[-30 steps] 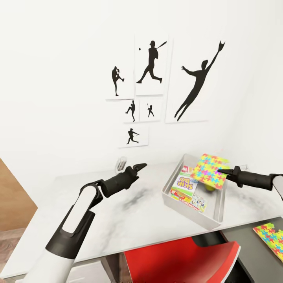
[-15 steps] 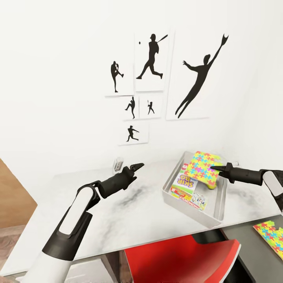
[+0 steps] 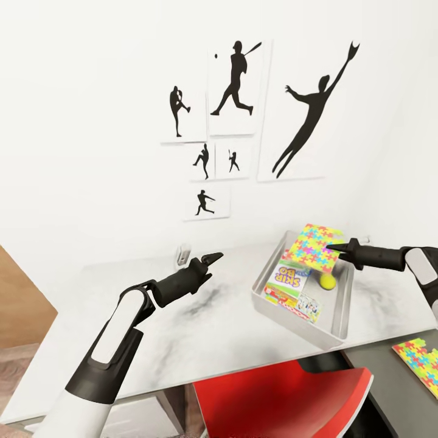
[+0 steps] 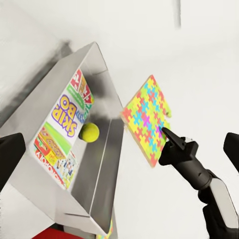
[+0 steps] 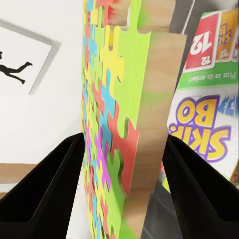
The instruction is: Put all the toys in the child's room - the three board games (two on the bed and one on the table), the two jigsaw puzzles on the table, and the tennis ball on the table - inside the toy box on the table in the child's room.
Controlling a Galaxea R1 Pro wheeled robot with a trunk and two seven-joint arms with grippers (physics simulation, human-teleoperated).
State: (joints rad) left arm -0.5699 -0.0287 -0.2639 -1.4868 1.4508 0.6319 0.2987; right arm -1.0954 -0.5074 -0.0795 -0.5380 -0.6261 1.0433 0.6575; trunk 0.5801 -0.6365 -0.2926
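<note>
White wall and grey table [image 3: 182, 328] fill my head view: I hold a puzzle [image 3: 314, 247] tilted over the toy box [image 3: 331, 331] with the right gripper [image 3: 331, 247], ready to drop. My left wrist view shows the ball [image 4: 90, 132] and Skip-Bo box [image 4: 63, 124] inside. My right wrist view shows both fingers [image 5: 50, 186] pinching the puzzle's edge. Left gripper [image 3: 214, 256] idles, open and empty.
</note>
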